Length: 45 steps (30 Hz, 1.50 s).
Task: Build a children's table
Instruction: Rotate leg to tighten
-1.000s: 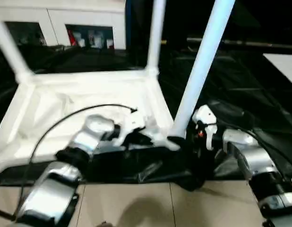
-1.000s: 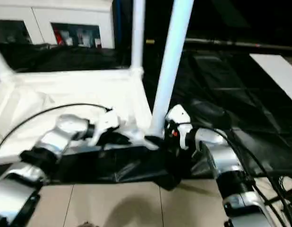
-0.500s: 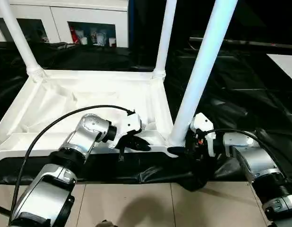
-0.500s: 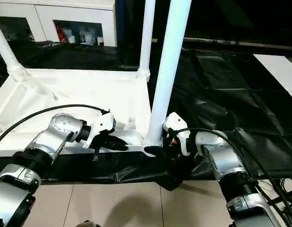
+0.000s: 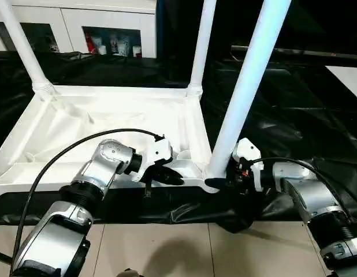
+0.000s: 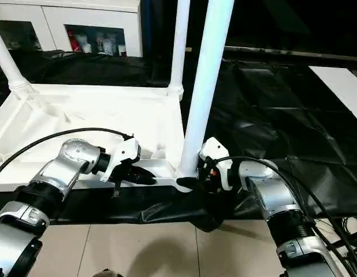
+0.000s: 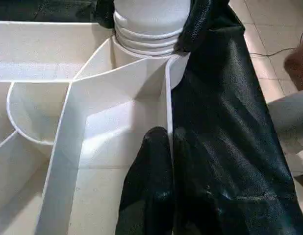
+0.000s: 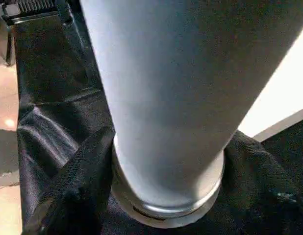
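Upturned table top, legs in three sockets; left gripper pinching its rim, right gripper around near leg.

Glossy black plastic sheeting spreads wrinkled under my work. Nearer me lies a floor of beige tiles. At the far wall stands a white cabinet with small colourful items in its open shelf.
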Motion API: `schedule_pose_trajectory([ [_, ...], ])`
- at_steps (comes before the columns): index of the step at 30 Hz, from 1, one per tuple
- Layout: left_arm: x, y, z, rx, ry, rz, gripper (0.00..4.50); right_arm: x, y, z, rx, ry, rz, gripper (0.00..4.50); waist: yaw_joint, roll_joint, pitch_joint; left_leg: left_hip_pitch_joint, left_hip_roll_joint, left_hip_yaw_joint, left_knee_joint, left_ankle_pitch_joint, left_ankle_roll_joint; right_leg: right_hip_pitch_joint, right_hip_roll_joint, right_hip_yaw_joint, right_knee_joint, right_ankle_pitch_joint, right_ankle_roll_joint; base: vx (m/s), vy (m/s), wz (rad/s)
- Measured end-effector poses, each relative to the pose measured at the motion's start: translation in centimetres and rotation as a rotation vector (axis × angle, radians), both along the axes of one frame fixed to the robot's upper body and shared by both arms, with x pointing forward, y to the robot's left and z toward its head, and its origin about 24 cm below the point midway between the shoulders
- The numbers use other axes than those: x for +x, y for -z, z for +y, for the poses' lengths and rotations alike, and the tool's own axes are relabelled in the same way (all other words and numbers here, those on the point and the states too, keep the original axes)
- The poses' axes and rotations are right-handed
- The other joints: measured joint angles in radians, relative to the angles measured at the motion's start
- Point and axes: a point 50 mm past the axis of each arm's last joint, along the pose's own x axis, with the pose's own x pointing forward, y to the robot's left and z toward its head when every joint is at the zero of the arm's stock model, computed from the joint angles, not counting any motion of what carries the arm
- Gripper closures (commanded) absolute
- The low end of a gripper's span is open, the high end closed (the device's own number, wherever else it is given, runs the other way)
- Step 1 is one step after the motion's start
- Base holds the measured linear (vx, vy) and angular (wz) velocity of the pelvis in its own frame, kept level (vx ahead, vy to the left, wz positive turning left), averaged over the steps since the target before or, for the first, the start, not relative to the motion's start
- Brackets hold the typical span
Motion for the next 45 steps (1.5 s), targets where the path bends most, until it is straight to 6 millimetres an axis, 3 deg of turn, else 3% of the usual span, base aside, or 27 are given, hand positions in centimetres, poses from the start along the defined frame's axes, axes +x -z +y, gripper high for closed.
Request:
schedule_pose_trajectory([
  [2, 0.4, 0.1, -0.2, 0.004, -0.055, -0.023, 4.5, 0.5, 0.5, 0.3, 0.025, 0.102, -0.008, 1.78, -0.009, 0.0, -0.001, 0.001, 0.0, 0.0, 0.003, 0.0, -0.001, 0.001, 0.0, 0.001, 0.002, 0.001, -0.001, 0.0, 0.0, 0.0],
  [7, 1.7, 0.9, -2.9, 0.014, -0.275, -0.074, 4.5, 2.6, 1.9, 2.2, 0.112, 0.586, -0.006, 1.78, -0.037, 0.0, -0.003, 0.011, -0.001, 0.0, 0.004, -0.001, -0.001, 0.009, 0.0, 0.003, -0.003, 0.001, 0.001, 0.0, 0.0, 0.0],
  [10, 1.8, 1.2, -4.2, 0.018, -0.334, -0.083, 4.5, 3.0, 2.2, 2.7, 0.091, 0.719, -0.014, 1.78, -0.047, 0.0, -0.003, 0.018, -0.002, -0.001, 0.002, -0.001, -0.001, 0.015, -0.001, 0.003, -0.005, -0.001, 0.003, 0.0, 0.0, 0.0],
  [15, 1.9, 1.5, -5.8, 0.025, -0.374, -0.104, 4.5, 3.5, 2.3, 3.3, 0.049, 0.79, -0.041, 1.78, -0.047, 0.001, -0.004, 0.017, -0.005, -0.004, 0.0, -0.001, -0.001, 0.016, -0.001, 0.003, -0.009, -0.001, 0.004, 0.0, 0.0, 0.0],
  [17, 1.9, 1.5, -5.8, 0.025, -0.371, -0.108, 4.5, 3.6, 2.3, 3.2, 0.056, 0.787, -0.049, 1.78, -0.048, 0.002, -0.004, 0.016, -0.006, -0.004, -0.001, -0.001, -0.001, 0.016, -0.002, 0.003, -0.011, -0.001, 0.004, 0.0, 0.0, 0.0],
  [18, 2.0, 1.4, -5.8, 0.025, -0.367, -0.111, 4.5, 3.6, 2.3, 3.1, 0.061, 0.784, -0.053, 1.22, -0.047, 0.002, -0.004, 0.016, -0.006, -0.004, -0.003, -0.001, -0.001, 0.016, -0.002, 0.003, -0.014, -0.001, 0.004, 0.0, 0.0, 0.0],
  [24, 1.9, 1.2, -5.3, 0.023, -0.315, -0.126, 4.5, 3.5, 2.0, 2.0, 0.055, 0.698, -0.075, 0.66, -0.045, 0.002, -0.003, 0.013, -0.007, -0.004, -0.005, 0.0, -0.001, 0.015, -0.002, 0.003, -0.014, 0.001, 0.004, 0.0, 0.0, 0.0],
  [29, 1.3, 0.9, -3.3, 0.008, -0.18, -0.098, 4.5, 3.1, 0.2, 0.5, 0.045, 0.429, -0.112, 0.61, -0.028, 0.003, -0.003, 0.014, -0.006, -0.004, -0.013, 0.0, -0.001, 0.014, -0.001, 0.001, -0.012, 0.005, 0.003, 0.0, 0.0, 0.0],
  [33, 1.0, 0.5, -2.2, 0.002, -0.107, -0.083, 4.5, 1.3, 0.2, -0.8, 0.0, 0.212, -0.069, 0.61, -0.014, 0.002, -0.003, 0.013, -0.003, -0.002, -0.013, 0.001, 0.001, 0.014, 0.0, 0.0, -0.011, 0.001, 0.003, 0.039, -0.004, 0.01],
  [39, 0.5, 0.2, -1.2, -0.009, -0.044, -0.051, 4.5, 0.4, -0.2, -0.8, -0.023, 0.054, -0.043, 0.61, -0.009, 0.002, -0.003, 0.008, -0.003, -0.001, -0.011, 0.002, 0.004, 0.009, 0.0, 0.0, -0.011, -0.001, 0.002, 0.0, 0.0, 0.0],
  [45, 0.1, 0.2, -0.7, -0.012, -0.005, -0.026, 4.5, 0.3, -0.1, -0.4, -0.013, 0.021, -0.031, 0.61, -0.008, 0.0, -0.002, 0.007, -0.003, 0.0, -0.009, 0.0, 0.0, 0.006, 0.0, 0.002, -0.007, -0.001, 0.002, 0.0, 0.0, 0.0],
])
